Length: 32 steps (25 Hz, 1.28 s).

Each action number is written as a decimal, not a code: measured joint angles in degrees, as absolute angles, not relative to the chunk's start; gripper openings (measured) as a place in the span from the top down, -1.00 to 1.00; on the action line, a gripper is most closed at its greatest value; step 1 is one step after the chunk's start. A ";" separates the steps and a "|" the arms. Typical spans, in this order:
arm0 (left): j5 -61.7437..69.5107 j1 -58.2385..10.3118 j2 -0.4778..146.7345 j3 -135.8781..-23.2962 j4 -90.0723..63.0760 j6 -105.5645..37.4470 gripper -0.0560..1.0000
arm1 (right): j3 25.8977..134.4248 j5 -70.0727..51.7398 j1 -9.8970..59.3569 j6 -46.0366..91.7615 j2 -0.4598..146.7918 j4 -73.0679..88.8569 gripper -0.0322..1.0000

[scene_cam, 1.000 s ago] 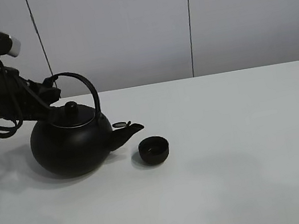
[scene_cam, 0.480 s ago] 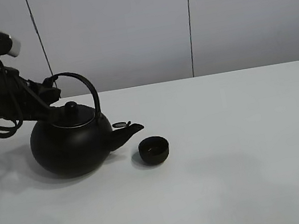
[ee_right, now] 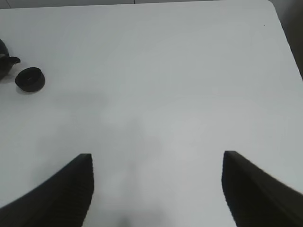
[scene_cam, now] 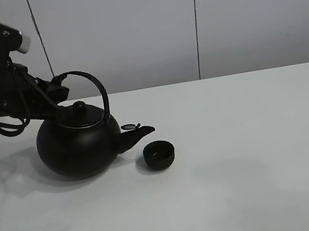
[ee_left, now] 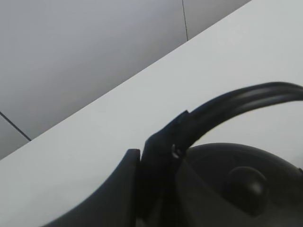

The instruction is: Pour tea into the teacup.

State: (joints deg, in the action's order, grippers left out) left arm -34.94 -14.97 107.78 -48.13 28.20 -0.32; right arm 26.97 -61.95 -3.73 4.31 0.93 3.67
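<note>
Fingers (ee_left: 118, 194) of the left gripper (scene_cam: 60, 89) pinch the handle (scene_cam: 100, 89) of the kettle (scene_cam: 80, 149), so its spout (scene_cam: 142, 132) can tip toward the teacup (scene_cam: 159, 154) just beside it; right fingers (ee_right: 66, 189) hang spread, unused.

Matte black teacup (scene_cam: 159, 154), black kettle (scene_cam: 80, 149), white table (scene_cam: 259, 163), right fingers (ee_right: 61, 198) seemingly black

I saw a matt black kettle (scene_cam: 80, 152) with a smoother, slightly glossy handle (ee_left: 246, 101); the teacup (scene_cam: 159, 154) at its four o'clock looked matt black, the table (scene_cam: 259, 163) smooth, matt white.
</note>
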 joint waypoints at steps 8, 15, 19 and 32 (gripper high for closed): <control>-34.48 -14.97 107.78 -48.13 29.69 -0.32 0.68 | 26.97 -61.95 -3.73 4.31 0.93 3.67 -0.06; -34.48 -14.97 107.78 -48.13 29.77 -0.32 0.68 | 26.97 -61.95 -3.73 4.31 0.93 3.67 -0.06; -34.48 -14.97 107.78 -48.13 29.78 -0.32 0.68 | 26.97 -61.88 -3.73 4.31 0.93 3.67 -0.06; -34.48 -14.97 107.78 -48.13 29.85 -0.32 0.68 | 26.97 -61.88 -3.73 4.31 0.93 3.67 -0.06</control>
State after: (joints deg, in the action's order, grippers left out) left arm -34.48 -14.97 107.78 -48.13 29.85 -0.32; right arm 26.97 -61.88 -3.73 4.31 0.93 3.67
